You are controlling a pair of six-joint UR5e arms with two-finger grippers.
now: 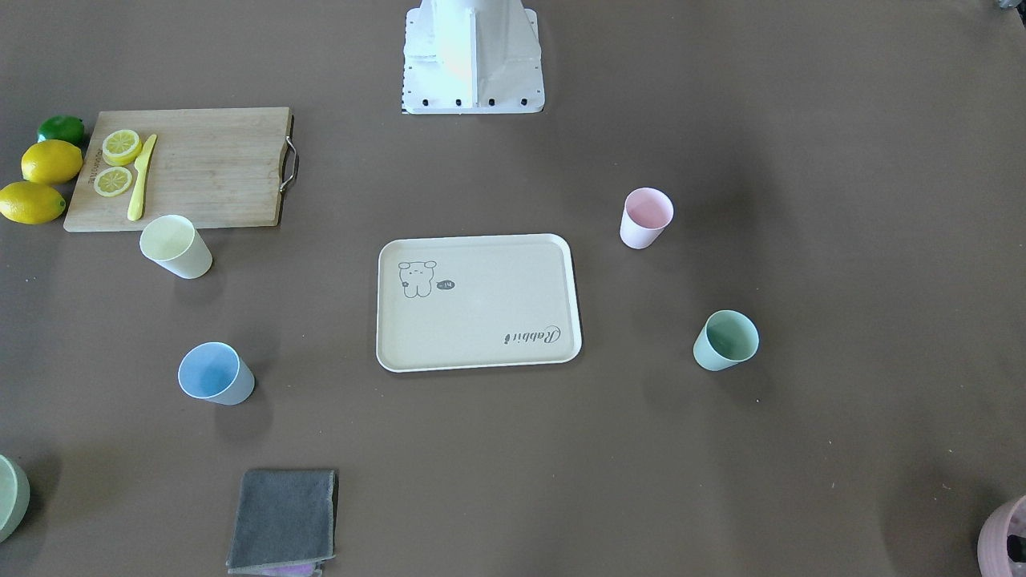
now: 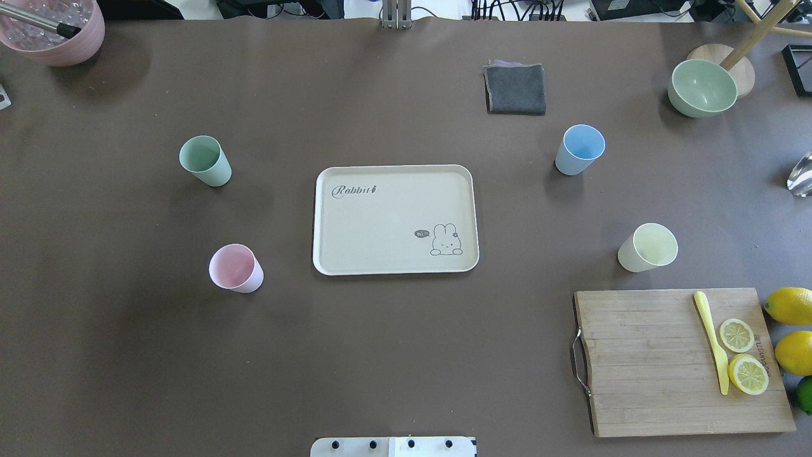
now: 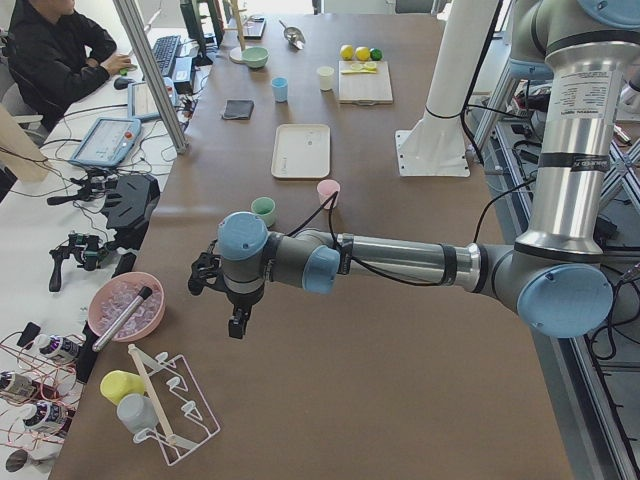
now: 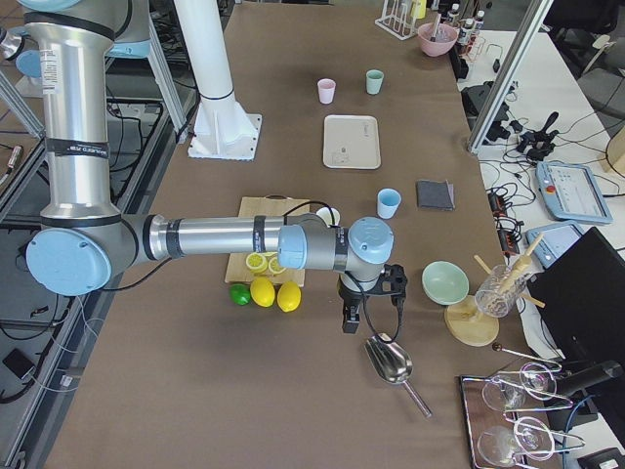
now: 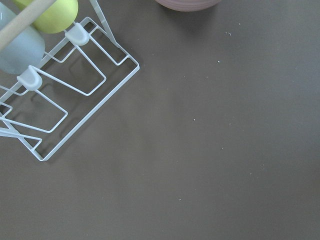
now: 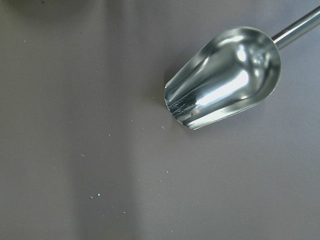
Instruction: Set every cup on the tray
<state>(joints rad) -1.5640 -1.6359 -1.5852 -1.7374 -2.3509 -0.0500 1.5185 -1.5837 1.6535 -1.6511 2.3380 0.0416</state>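
Note:
The cream tray [image 2: 380, 216] lies at the table's middle with nothing on it. Four cups stand upright on the table around it. The mint green cup [image 2: 205, 160] and the pink cup [image 2: 236, 268] are on my left. The light blue cup [image 2: 579, 149] and the pale yellow cup [image 2: 648, 247] are on my right. My left gripper [image 3: 238, 325] hangs over the table's far left end, away from the cups. My right gripper [image 4: 349, 320] hangs over the far right end, above a metal scoop [image 6: 225, 92]. I cannot tell whether either gripper is open or shut.
A wooden cutting board [image 2: 647, 362] with lemon slices and a yellow knife lies front right, with lemons [image 2: 790, 306] beside it. A grey cloth [image 2: 515, 89] and a green bowl [image 2: 703, 87] are at the far right. A mauve pot [image 2: 54, 32] and a wire rack [image 5: 65, 95] stand at the left end.

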